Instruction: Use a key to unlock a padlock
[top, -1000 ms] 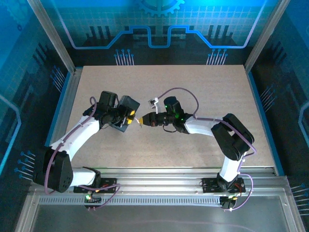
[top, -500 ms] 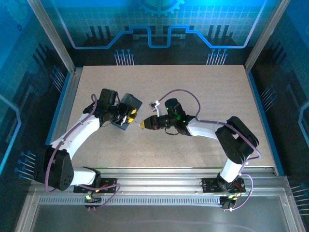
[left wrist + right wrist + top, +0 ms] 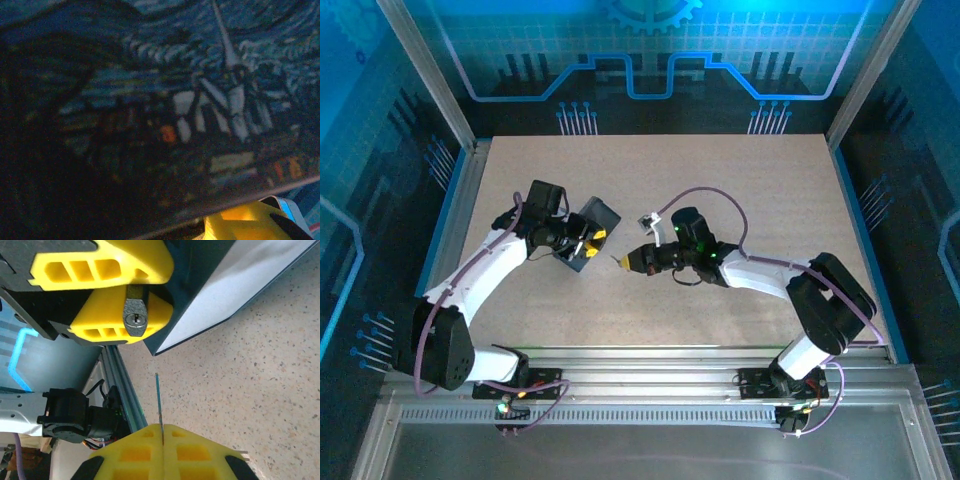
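- Gripping padlock (image 3: 135, 318) in left claw (image 3: 588, 240), keyhole outward; hard, likely slick, best pinched across body.
- Pinching key (image 3: 159, 402) in right claw (image 3: 162, 434), near padlock, apart; thin, light, probably twist-prone.

— Any writing you can read from there?

— No, nothing legible to me. The tin (image 3: 200, 110) carries only a painted swirly night scene, with no lettering I can make out. The padlock (image 3: 135, 317), just beside the tin's edge, shows a keyhole face with no readable stamp. The key (image 3: 159, 395), pinched in my right claw (image 3: 161, 429) near the tin, is edge-on.
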{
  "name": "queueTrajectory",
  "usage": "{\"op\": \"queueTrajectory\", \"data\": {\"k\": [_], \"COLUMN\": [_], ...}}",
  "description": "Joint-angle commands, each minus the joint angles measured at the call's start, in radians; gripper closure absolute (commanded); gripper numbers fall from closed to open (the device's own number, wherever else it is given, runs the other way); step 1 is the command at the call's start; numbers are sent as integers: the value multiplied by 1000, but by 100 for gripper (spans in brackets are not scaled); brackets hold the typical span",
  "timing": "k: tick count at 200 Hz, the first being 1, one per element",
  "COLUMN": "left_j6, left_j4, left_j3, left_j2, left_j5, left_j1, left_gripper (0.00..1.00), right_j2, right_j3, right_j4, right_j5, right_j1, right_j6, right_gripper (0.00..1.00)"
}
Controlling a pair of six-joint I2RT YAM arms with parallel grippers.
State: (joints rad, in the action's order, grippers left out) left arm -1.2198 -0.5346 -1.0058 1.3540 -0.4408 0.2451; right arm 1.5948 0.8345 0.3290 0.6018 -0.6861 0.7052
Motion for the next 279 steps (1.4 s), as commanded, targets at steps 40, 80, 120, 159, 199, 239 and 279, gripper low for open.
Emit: {"op": "queueTrajectory", "data": {"k": [40,80,120,159,199,239,279], "left_j6": [27,30,21,20,13,5,2], "left_j4": [-8,-5,10,8,19,35,39], "left_j3": [-38,-48,-39,-51,-47,-38,-39], "left_j2": [-9,3,7,10,12,8,10], "left_j5": [-47,-50,-48,-43,-44,-44,-44], "left_j1": [23,42,50,55,59,59,60], "left_gripper": [100,100,100,100,100,100,100], "right_j2": [-54,-68,-51,-34,-23,-6,8], "right_j3": [-18,-7,2,6,17,28,32], "right_j4": [10,7,24,45,48,49,63], "right_j5": [-10,-17,-19,-17,-15,-10,-10], "right_j1": [13,12,13,13,13,10,8], "right_j6": [-25,-27,-15,-4,1,5,12], "right_gripper": [100,100,100,100,100,100,100]}}
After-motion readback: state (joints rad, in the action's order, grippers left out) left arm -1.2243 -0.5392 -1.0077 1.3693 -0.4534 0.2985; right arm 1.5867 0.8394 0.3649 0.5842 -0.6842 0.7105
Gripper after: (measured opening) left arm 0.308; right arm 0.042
